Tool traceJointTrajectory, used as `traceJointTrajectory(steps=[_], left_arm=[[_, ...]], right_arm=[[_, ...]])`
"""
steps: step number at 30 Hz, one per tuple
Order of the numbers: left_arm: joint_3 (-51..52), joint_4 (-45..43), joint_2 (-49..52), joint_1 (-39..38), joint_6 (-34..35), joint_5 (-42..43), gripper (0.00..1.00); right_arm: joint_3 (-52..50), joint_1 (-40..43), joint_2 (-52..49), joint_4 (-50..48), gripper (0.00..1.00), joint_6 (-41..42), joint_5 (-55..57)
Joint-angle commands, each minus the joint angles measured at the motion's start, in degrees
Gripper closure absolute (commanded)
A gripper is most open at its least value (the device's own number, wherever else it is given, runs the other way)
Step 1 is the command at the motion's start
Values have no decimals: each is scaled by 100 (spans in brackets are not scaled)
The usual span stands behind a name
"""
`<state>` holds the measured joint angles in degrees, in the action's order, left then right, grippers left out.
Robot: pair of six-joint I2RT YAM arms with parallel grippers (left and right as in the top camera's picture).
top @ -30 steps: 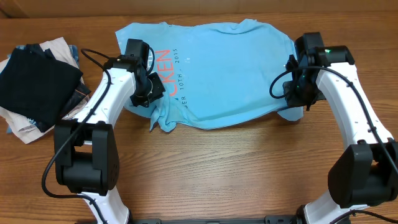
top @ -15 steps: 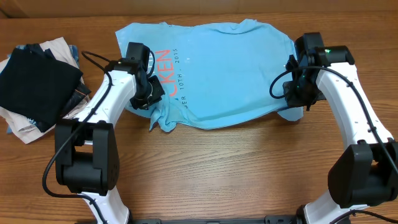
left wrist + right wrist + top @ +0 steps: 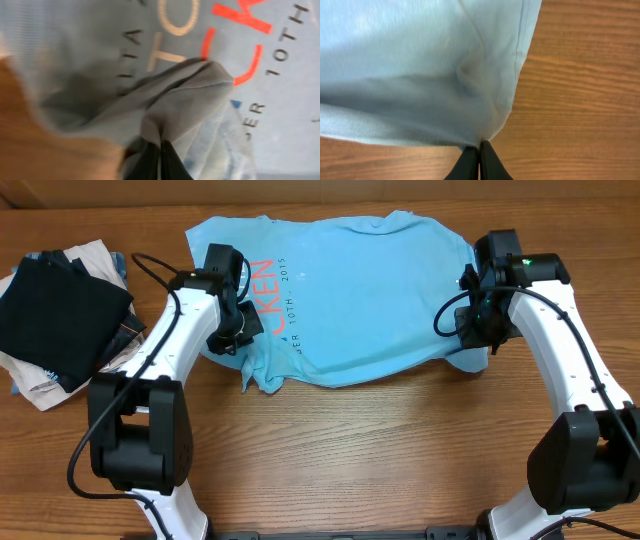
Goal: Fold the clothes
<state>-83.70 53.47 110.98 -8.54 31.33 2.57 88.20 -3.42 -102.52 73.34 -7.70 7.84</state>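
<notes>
Overhead: the T-shirt [image 3: 350, 290] lies spread at far centre of the worktop [image 3: 350, 450], with its near-left corner bunched. My left tool [image 3: 232, 330] sits on its left edge and my right tool [image 3: 478, 330] on its right edge. The wrist housings hide both sets of tips, so I can't read the grip from here. A black garment [image 3: 60, 315] lies on pale garments [image 3: 90, 255] at far left, well apart from the shirt, and the pile runs to the frame edge.

Left wrist: the left tool is closed, pinching a raised fold of shirt. Only the tips show, cut off at the bottom. The lettering [image 3: 240, 30] is partly hidden by the fold, and the left side is blurred.

Right wrist: the right tool is closed on the shirt's edge. The fabric is drawn to a point at the tips, with bare worktop to the right.
</notes>
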Motion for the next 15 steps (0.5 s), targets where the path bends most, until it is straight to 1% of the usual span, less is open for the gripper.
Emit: traceJointTrajectory(steps=[1, 4, 7, 9, 13, 15], left_arm=[[-254, 367, -404, 46, -155, -1043, 96], [-254, 577, -535, 140, -153, -1659, 96], [-254, 553, -597, 291, -153, -1738, 96], [-254, 470, -601, 411, -155, -1722, 96], [-254, 426, -601, 516, -157, -1644, 96], [-254, 426, -601, 514, -160, -1648, 96]], right_arm=[[-13, 28, 28, -133, 96, 20, 2], [-13, 28, 28, -221, 96, 13, 2], [-13, 28, 28, -385, 96, -162, 2], [-13, 28, 28, -426, 96, -437, 0], [-13, 28, 28, 50, 96, -1095, -122], [-13, 28, 28, 452, 96, -1211, -542]])
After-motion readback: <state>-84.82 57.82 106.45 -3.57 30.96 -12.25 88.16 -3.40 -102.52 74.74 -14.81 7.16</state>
